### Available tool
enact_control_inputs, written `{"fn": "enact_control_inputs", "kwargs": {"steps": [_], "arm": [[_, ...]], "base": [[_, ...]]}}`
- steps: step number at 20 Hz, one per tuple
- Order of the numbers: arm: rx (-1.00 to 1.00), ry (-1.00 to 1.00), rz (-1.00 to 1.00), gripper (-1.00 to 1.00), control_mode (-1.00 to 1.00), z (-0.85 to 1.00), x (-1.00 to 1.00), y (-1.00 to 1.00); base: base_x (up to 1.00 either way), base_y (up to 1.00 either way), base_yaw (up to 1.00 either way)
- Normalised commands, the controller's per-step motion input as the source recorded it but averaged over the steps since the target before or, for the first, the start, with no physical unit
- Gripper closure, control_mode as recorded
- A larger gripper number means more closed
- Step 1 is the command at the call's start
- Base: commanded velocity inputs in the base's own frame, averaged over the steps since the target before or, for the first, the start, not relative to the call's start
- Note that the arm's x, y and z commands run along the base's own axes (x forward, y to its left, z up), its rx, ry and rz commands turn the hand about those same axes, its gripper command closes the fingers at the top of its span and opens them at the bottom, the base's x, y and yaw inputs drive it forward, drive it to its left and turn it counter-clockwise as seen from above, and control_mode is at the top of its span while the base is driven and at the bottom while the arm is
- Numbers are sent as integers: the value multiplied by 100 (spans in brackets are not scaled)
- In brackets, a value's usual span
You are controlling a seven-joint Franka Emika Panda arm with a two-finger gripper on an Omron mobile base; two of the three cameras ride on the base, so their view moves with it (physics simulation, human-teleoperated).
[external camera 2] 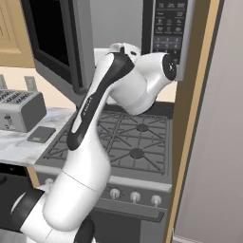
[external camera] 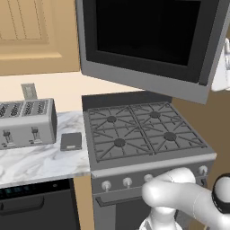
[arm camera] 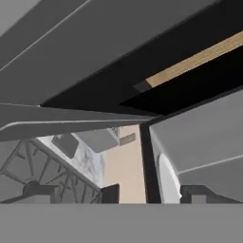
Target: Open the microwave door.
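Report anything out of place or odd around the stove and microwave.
The microwave door stands swung out over the stove, partly open rather than flush with the microwave. Otherwise nothing stands out: the toaster sits upright, and nothing is spilled.

A glossy white arm (external camera 2: 90, 156) is filling the centre and lower left of the right base view, showing rounded segments, black joint rings and a dark stripe along one link.

The white arm with dark joints (external camera 2: 90, 142) rises steeply from its base, bends at the elbow and reaches upward, its two-finger gripper (arm camera: 111, 193) with jaws spread wide.
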Motion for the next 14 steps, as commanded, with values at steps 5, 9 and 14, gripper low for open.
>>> {"fn": "enact_control_inputs", "kwargs": {"steps": [5,9,14], "arm": [[-5,-3,19,-100,-100,0,-31,63],[-5,-8,21,-100,-100,0,-67,69],[-3,-6,26,-100,-100,0,-92,69]], "base": [[0,0,0],[0,0,0],[0,0,0]]}}
